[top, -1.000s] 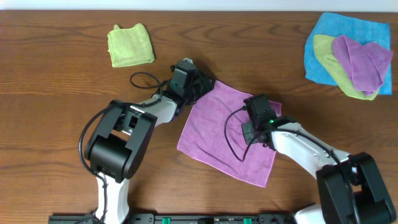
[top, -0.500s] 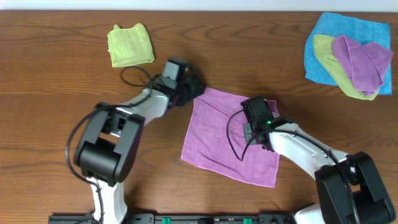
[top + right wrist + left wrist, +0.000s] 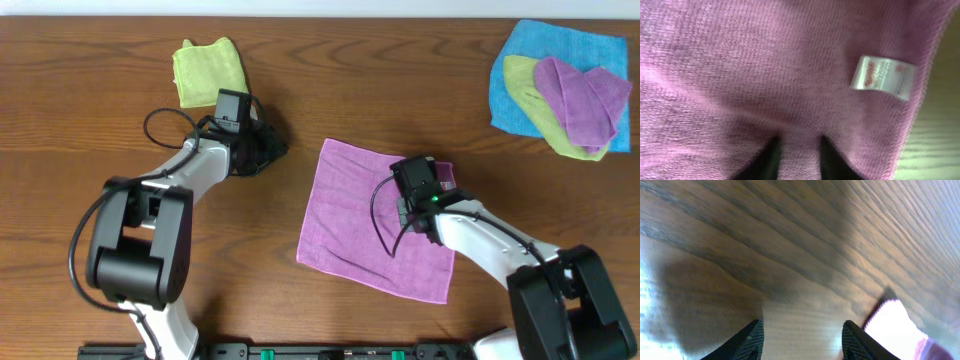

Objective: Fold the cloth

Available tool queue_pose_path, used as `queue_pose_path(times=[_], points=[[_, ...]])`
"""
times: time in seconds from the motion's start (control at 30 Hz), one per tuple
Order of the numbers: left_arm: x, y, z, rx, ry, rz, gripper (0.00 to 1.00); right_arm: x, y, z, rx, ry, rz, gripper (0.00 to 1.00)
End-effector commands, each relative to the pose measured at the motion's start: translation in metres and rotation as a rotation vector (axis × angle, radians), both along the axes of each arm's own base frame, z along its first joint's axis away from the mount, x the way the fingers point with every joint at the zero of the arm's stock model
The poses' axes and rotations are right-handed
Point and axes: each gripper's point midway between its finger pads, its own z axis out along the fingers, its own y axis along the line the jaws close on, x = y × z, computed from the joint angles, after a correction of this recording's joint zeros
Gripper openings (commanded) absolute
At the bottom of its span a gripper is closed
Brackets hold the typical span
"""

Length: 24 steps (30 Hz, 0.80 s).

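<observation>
The lilac cloth [image 3: 360, 225] lies spread flat in the middle of the table, slightly rotated. My left gripper [image 3: 272, 152] is open over bare wood, just left of the cloth's upper left corner. In the left wrist view, nothing but wood shows in the left gripper [image 3: 802, 336], and the cloth's corner [image 3: 892, 322] lies to the right of it. My right gripper [image 3: 420, 183] hangs low over the cloth's upper right part. In the right wrist view the right gripper [image 3: 797, 157] has its jaws slightly apart, with the cloth [image 3: 765, 75] under them and a white label [image 3: 882, 79] near the hem.
A folded lime-green cloth [image 3: 210, 72] lies at the back left, close behind the left arm. At the back right a blue cloth [image 3: 565, 45] carries a green cloth [image 3: 530, 100] and a purple one [image 3: 580, 100].
The left gripper has pulled away leftwards from the cloth's upper left corner onto bare wood. The cloth now lies flatter and squarer. The right gripper's jaws have parted a little.
</observation>
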Motion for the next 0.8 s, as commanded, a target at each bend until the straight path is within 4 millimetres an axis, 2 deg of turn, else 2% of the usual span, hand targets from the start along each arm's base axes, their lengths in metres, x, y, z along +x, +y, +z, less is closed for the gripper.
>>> queue_pose_path(times=[0.0,0.03,0.13,0.2,0.27,0.37,0.47,0.53,0.6,0.67,0.77], points=[[0.002,-0.008,0.040,-0.019,-0.123,-0.094,0.52,-0.046,0.016,-0.038,0.106,0.235,0.049,0.52],[0.002,-0.011,0.050,-0.033,-0.147,-0.114,0.52,-0.044,0.019,-0.033,0.121,0.235,0.052,0.59],[-0.008,-0.022,0.077,-0.098,-0.182,-0.175,0.53,-0.039,0.034,-0.016,0.192,0.234,0.066,0.61],[-0.021,-0.028,0.086,-0.130,-0.176,-0.233,0.54,-0.037,0.043,-0.004,0.242,0.230,0.078,0.62],[-0.043,-0.037,0.087,-0.153,-0.136,-0.319,0.53,-0.039,0.048,0.010,0.280,0.215,0.081,0.59],[-0.079,-0.040,0.072,-0.115,-0.033,-0.427,0.55,-0.040,0.050,0.033,0.318,0.165,0.077,0.59],[-0.102,-0.044,0.064,-0.078,0.012,-0.518,0.55,-0.042,0.044,0.053,0.335,0.115,0.053,0.58],[-0.106,-0.045,0.061,-0.053,0.023,-0.531,0.56,-0.040,0.035,0.064,0.327,0.074,0.023,0.54],[-0.105,-0.052,0.063,-0.061,0.003,-0.546,0.60,-0.034,0.015,0.071,0.268,0.025,-0.021,0.53],[-0.106,-0.061,0.068,-0.096,-0.019,-0.570,0.62,-0.031,0.004,0.070,0.236,0.018,-0.032,0.53],[-0.115,-0.076,0.072,-0.136,-0.022,-0.615,0.63,-0.029,0.000,0.051,0.250,0.045,-0.045,0.51]])
